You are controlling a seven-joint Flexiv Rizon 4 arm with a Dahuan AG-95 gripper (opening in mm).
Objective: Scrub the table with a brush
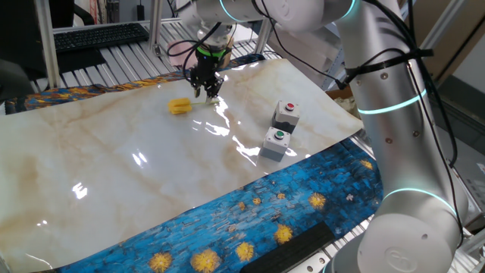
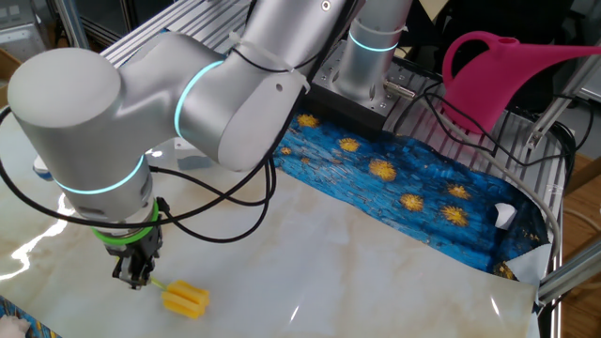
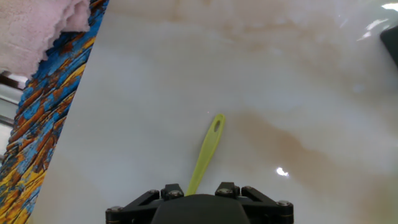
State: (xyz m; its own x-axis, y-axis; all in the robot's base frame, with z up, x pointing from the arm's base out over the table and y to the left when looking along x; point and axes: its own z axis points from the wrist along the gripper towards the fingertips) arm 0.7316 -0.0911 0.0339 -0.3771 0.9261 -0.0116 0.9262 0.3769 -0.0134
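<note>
The yellow brush (image 1: 180, 106) lies flat on the cream marble table (image 1: 114, 167), blocky head to the left and thin handle towards my gripper (image 1: 207, 92). My gripper hangs low over the handle's end, close to the slab. In the other fixed view the brush (image 2: 185, 299) lies just right of my gripper (image 2: 137, 275). In the hand view the handle (image 3: 208, 151) lies bare on the slab, its holed tip free, and the head is hidden under the gripper's black base (image 3: 199, 210). The jaw links stand spread apart with nothing between them.
Two grey button boxes (image 1: 286, 114) (image 1: 276, 144) stand on the slab to the right of the brush. Blue flowered cloth (image 1: 265, 220) edges the table. A pink towel (image 3: 37, 31) lies past the slab's edge. A pink watering can (image 2: 498, 66) stands beside the arm's base.
</note>
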